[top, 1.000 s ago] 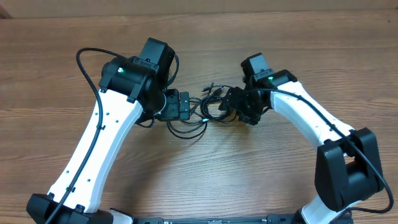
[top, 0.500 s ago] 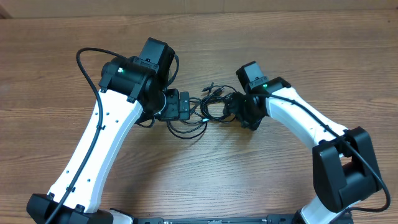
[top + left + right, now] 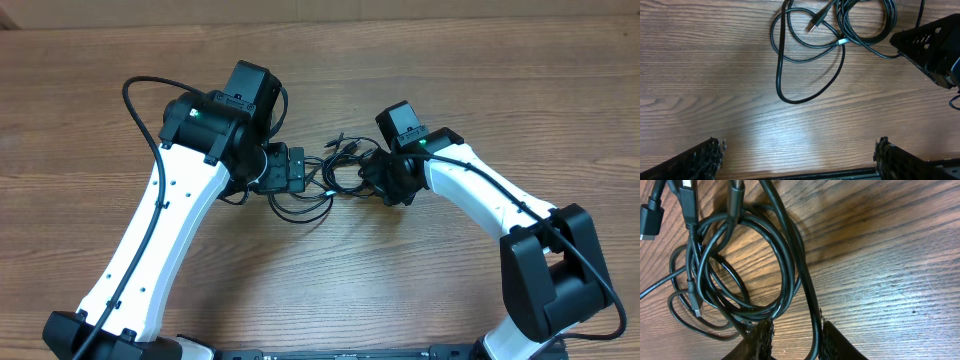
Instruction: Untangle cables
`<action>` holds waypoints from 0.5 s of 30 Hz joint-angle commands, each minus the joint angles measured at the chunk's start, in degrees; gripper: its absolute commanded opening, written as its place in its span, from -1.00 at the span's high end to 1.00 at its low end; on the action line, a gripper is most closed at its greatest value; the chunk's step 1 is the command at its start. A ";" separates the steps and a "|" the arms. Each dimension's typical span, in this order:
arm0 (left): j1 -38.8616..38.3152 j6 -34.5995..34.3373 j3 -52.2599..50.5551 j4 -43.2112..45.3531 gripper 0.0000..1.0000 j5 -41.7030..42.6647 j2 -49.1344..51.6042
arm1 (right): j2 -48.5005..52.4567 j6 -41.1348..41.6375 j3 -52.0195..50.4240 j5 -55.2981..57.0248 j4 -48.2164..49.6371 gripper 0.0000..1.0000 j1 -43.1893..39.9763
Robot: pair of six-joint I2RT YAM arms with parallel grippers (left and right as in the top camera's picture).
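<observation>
**Right fingers set around one strand of the tangle**

The cables (image 3: 335, 178) lie in a loose knot of overlapping loops near the middle of the wooden tabletop (image 3: 560, 100), a little toward its far edge, between the two grippers. The right gripper (image 3: 795, 337) is down at the right side of the bundle. Its fingers (image 3: 765, 340) stand either side of a single outer strand (image 3: 812, 315), narrowed but not clamped, and a gap shows between the strand and one pad. The left gripper (image 3: 797, 155) is fully released and empty, high over bare wood just beside the loops on their left.

The step in hand looks like securing that one strand so it can be drawn clear. To do it well, the pads should pinch only this strand. The coiled loops (image 3: 740, 265) run very close to its inner side and could be caught too. Any pull should probably go outward, away from the coil, and slowly. The metal-tipped plug (image 3: 812, 25) and the black connector (image 3: 650, 220) could snag where strands cross. The free left gripper could pin the rest of the bundle.

No brand, label or writing can be read on the cables or plugs.
</observation>
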 commanded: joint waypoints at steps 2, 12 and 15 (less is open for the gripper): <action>-0.09 0.44 0.33 0.07 -0.99 -0.61 0.39 | -0.17 0.00 -0.24 0.13 0.33 0.58 0.13; -0.11 0.44 0.33 0.07 -0.99 -0.61 0.39 | -3.19 -3.52 4.17 -4.17 -1.79 0.93 -0.85; -0.09 0.44 0.33 0.07 -0.99 -0.61 0.39 | -7.08 -8.50 8.90 -3.89 -4.48 0.92 -1.55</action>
